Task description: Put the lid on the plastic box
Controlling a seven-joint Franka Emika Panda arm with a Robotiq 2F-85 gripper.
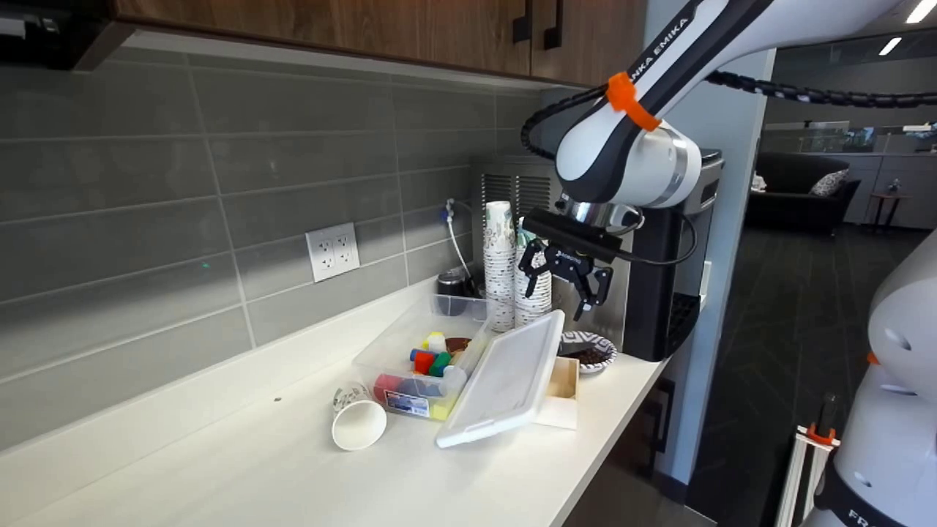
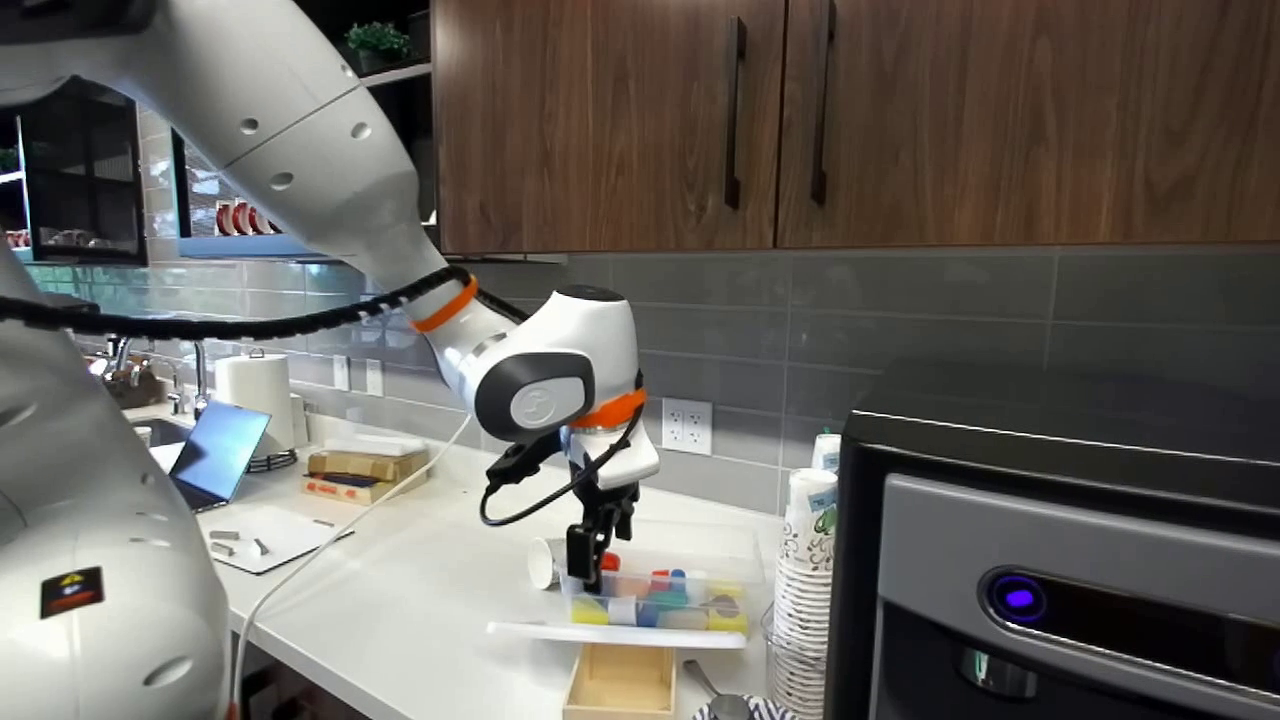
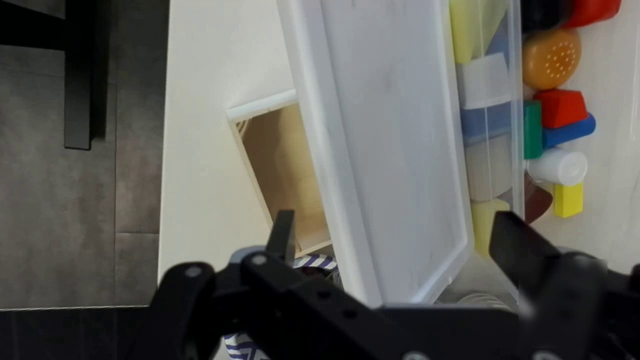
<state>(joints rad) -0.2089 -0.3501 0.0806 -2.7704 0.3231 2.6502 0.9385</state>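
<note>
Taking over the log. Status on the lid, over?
Gripper open, empty. Lid off plastic box, partly over wooden box. Possible snag: tipped paper cup by plastic box.

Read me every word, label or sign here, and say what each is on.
"ANKA EMIKA": robot arm, start hidden.
"FR": dark band low on that arm, cut off.
Yellow warning triangle: dark sticker; other print too small.
Label on the plastic box: too blurred.
Lettering on the gripper: too small.

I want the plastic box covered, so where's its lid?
In the wrist view, the lid is mid-frame, partly hiding the wooden box on its left, with the plastic box on its right.
</note>
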